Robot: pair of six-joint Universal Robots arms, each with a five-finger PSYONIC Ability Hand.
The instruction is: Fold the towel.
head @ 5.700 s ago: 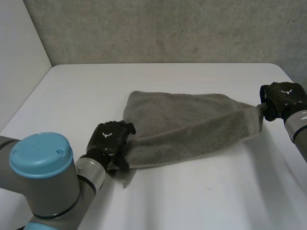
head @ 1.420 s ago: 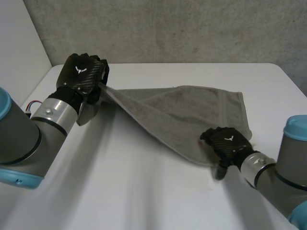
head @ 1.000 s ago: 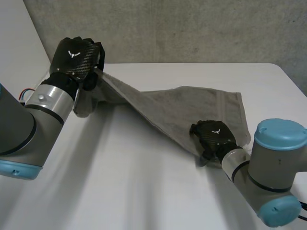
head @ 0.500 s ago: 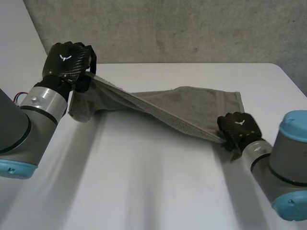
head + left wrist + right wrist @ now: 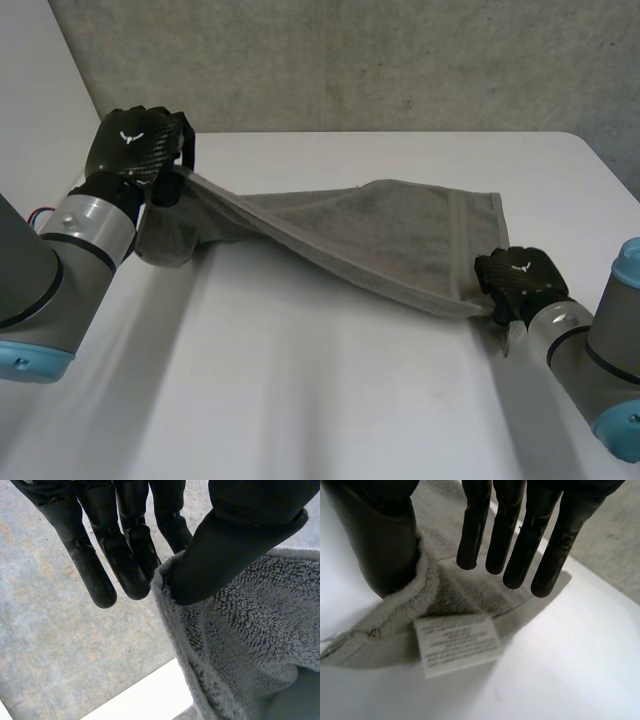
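Observation:
The grey towel (image 5: 400, 230) stretches across the white table (image 5: 300, 400), one end raised at the far left. There my left hand (image 5: 135, 140) holds a corner above the table. In the left wrist view the thumb (image 5: 235, 535) pinches the towel's edge (image 5: 170, 585) against the fingers. My right hand (image 5: 515, 278) grips the towel's near right corner, low over the table. Its thumb (image 5: 380, 540) presses into the rolled edge (image 5: 422, 587) while the fingers (image 5: 520, 540) stay straight over the cloth. A white label (image 5: 457, 644) hangs from that corner.
A concrete wall (image 5: 400, 60) runs behind the table's far edge. The table's left edge lies just beside my left arm (image 5: 60, 250), and bare tabletop spreads in front of the towel.
My right hand has slid to the right with the towel's near corner, pulling the cloth taut. My left hand has dropped a little and drifted left with its corner.

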